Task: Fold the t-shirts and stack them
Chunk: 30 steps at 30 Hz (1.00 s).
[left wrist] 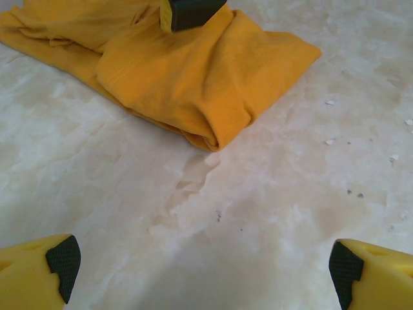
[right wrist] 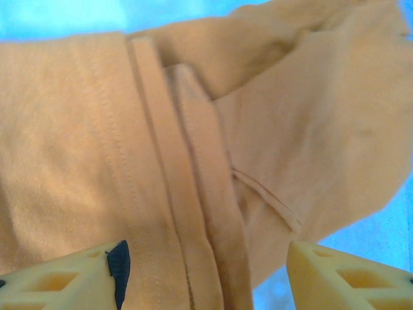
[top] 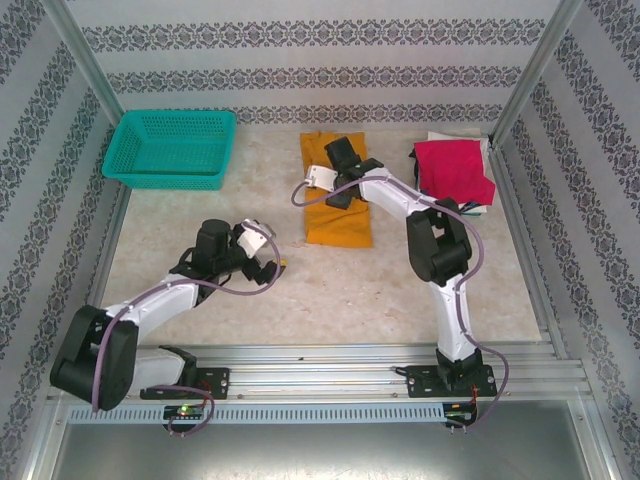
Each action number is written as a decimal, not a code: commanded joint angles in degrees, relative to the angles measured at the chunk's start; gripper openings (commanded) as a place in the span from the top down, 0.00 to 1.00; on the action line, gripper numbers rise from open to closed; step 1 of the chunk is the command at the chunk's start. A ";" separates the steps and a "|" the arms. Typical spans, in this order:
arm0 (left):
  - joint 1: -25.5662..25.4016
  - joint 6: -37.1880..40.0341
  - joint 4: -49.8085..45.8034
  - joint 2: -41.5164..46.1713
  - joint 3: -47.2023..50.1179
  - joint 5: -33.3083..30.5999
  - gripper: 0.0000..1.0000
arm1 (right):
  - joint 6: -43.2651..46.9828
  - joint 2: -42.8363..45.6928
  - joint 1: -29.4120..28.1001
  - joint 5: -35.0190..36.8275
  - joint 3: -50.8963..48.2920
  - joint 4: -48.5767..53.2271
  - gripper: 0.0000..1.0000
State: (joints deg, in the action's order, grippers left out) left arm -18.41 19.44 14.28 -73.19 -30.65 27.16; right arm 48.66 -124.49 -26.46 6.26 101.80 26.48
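A mustard-orange t-shirt [top: 340,222] lies folded into a long strip at the table's middle back. My right gripper [top: 337,192] hovers low over its upper half. In the right wrist view its jaws [right wrist: 203,268] stand apart, with the shirt's stitched hems [right wrist: 193,194] running between them and nothing pinched. A crimson-red t-shirt [top: 455,170] sits folded at the back right on top of white and dark cloth [top: 441,137]. My left gripper [top: 270,262] is open over bare table, left of the orange shirt; its fingertips [left wrist: 63,261] frame marble, with the shirt's folded end [left wrist: 206,84] ahead.
A teal mesh basket [top: 170,148] stands at the back left. Metal frame posts [top: 527,75] and patterned walls close in the table [top: 330,290] on three sides. The rail with both arm bases runs along the near edge.
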 commanded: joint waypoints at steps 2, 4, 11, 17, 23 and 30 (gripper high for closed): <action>-2.55 -5.88 5.59 -5.99 -5.88 -4.30 0.00 | -16.19 10.04 1.29 -1.26 -7.03 -10.45 0.34; -3.21 -10.44 9.11 -9.97 -7.93 -5.43 0.00 | -24.80 11.95 2.05 -3.10 -9.52 -11.03 0.33; -6.51 -32.18 9.54 -26.87 -23.61 -8.81 0.00 | -57.86 13.83 8.35 -19.35 -17.34 -10.86 0.40; -9.99 -41.45 8.54 -36.20 -33.38 -5.07 0.00 | -74.90 8.93 12.21 -34.39 -19.98 -17.63 0.47; -12.05 -42.69 9.18 -41.27 -33.30 -2.02 0.09 | -79.37 3.42 13.68 -35.54 -17.83 -18.52 0.53; -11.93 -42.88 10.99 -41.87 -26.72 -4.05 0.06 | -76.90 0.40 16.83 -31.04 -11.52 -14.98 0.54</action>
State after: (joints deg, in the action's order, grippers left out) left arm -30.48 -21.58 24.67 -114.61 -59.75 23.49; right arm -28.38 -123.28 -11.35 -26.33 86.41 10.57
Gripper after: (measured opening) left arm 0.939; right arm 0.459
